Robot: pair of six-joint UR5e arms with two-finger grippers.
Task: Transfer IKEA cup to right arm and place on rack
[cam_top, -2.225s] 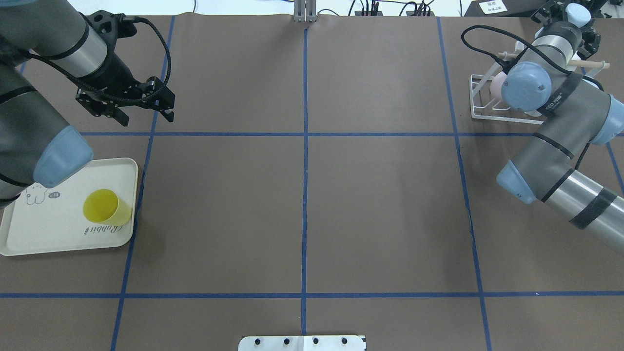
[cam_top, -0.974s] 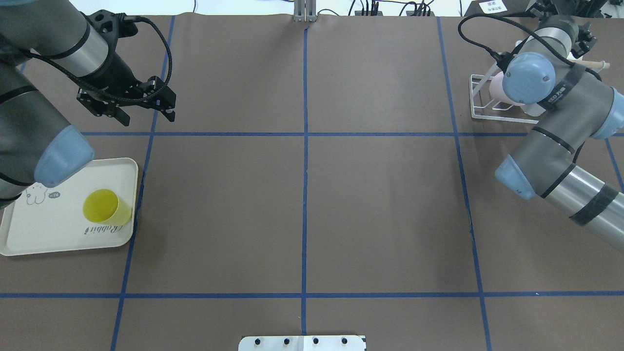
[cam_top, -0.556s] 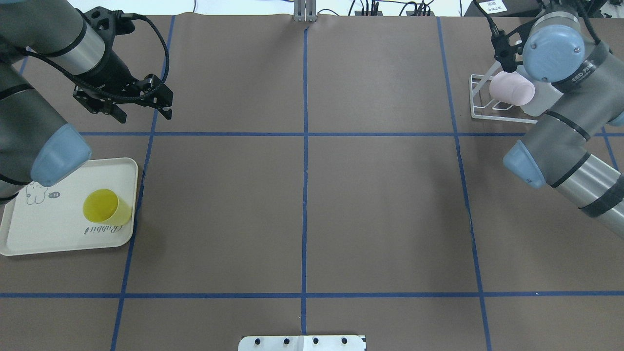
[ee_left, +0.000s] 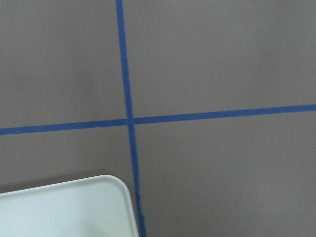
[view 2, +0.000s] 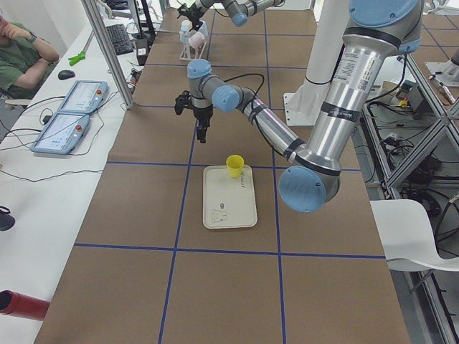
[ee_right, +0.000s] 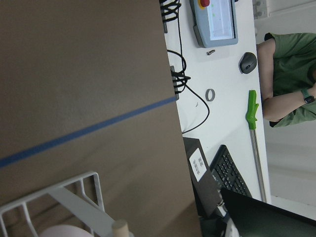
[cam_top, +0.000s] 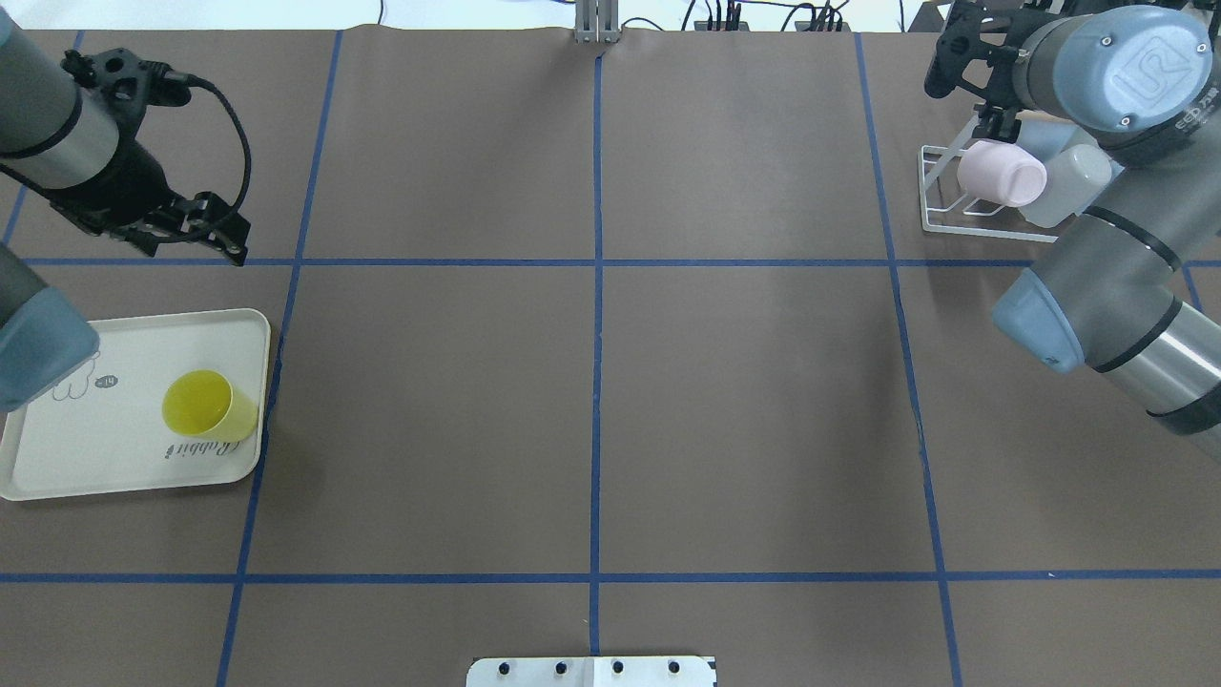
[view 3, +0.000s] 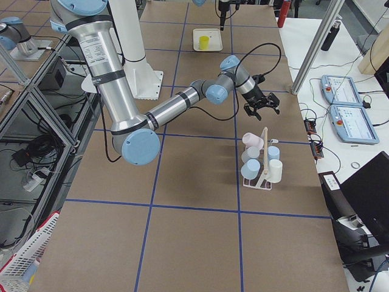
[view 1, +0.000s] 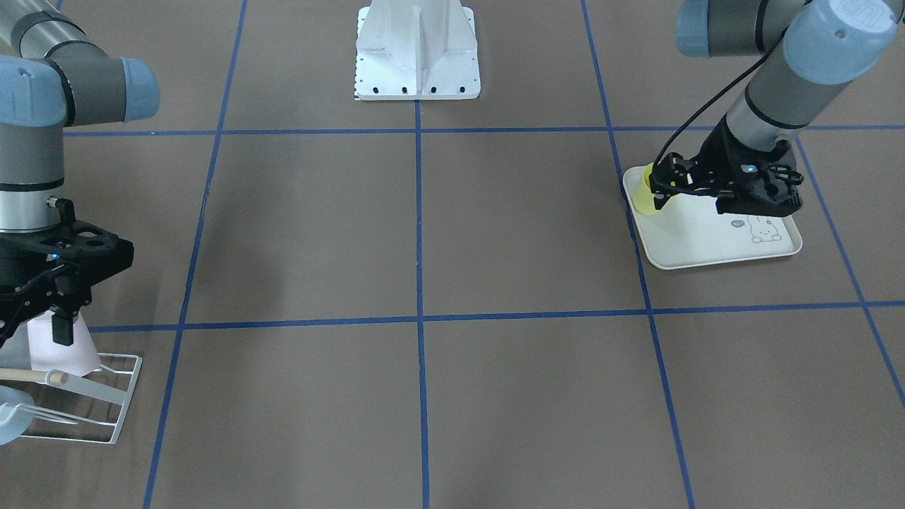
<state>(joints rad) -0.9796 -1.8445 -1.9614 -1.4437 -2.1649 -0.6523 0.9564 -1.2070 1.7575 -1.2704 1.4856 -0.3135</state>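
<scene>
- Across the table: finds left gripper spread, empty, raised near cream rounded plastic tray, partly hiding yellow plastic cup; right gripper spread too, above white wire rack.
- Overhead: puts cup upright on tray, untouched; likely the reach-in step, calling next for a descent astride the rim and a pinch. Reads "Rabbit" on tray, "UR" on light-blue joint cap.
- Side views: set cup and rack well apart.
- Wrists: offer no legible writing.

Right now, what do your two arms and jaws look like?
Both are grey and silver tubes with light-blue joint caps and black jaws. The left arm carries a looping black cable; the right arm shows a UR logo on one cap.
</scene>
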